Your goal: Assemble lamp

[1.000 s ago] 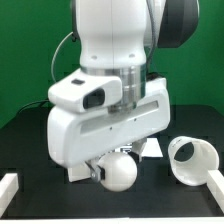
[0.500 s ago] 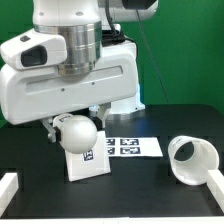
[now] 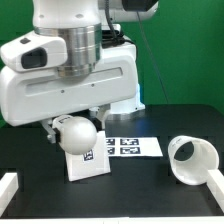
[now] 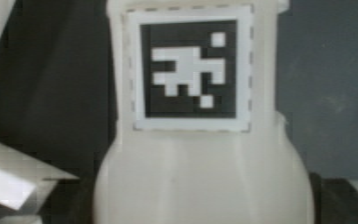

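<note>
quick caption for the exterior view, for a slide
Panda gripper holding the bulb at the square base; cone shade on its side at the exterior view's right, marker board behind.

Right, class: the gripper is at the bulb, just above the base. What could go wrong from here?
The bulb may not end up properly seated in the base, so it could topple when the gripper pulls away. The shade lies on its side, free to roll.

Exterior view, from base (image 3: 88, 165): bulb (image 3: 78, 133) and arm (image 3: 70, 80) are crowding 12 o'clock, shade (image 3: 192, 160) is blocking 3, table (image 3: 120, 195) at 6 is lying open.
</note>
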You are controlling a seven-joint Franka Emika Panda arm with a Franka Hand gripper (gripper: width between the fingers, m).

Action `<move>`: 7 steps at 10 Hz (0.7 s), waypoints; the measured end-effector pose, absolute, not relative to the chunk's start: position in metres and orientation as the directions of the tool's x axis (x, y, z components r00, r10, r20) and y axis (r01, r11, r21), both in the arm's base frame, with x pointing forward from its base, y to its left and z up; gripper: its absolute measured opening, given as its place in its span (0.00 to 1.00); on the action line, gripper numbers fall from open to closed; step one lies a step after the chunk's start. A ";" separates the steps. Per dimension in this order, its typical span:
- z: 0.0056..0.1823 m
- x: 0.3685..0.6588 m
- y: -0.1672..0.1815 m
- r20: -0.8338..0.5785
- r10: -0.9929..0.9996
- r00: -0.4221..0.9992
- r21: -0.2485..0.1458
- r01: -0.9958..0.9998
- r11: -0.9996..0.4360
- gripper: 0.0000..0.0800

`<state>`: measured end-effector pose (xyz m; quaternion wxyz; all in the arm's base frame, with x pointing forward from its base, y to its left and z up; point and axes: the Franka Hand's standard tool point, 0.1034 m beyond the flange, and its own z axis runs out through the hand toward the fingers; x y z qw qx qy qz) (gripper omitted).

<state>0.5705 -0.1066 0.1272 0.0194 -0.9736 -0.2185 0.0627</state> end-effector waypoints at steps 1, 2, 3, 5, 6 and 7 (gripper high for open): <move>0.131 0.550 -0.127 -0.112 0.392 0.913 -0.052 0.388 -0.920 0.71; 0.129 0.530 -0.142 -0.110 0.350 0.930 -0.049 0.347 -0.937 0.71; 0.123 0.514 -0.153 -0.125 0.310 0.942 -0.063 0.304 -0.950 0.71; 0.120 0.512 -0.154 -0.129 0.306 0.943 -0.068 0.299 -0.952 0.71; 0.120 0.512 -0.154 -0.130 0.306 0.943 -0.069 0.299 -0.952 0.71; 0.119 0.512 -0.154 -0.130 0.306 0.943 -0.069 0.300 -0.952 0.71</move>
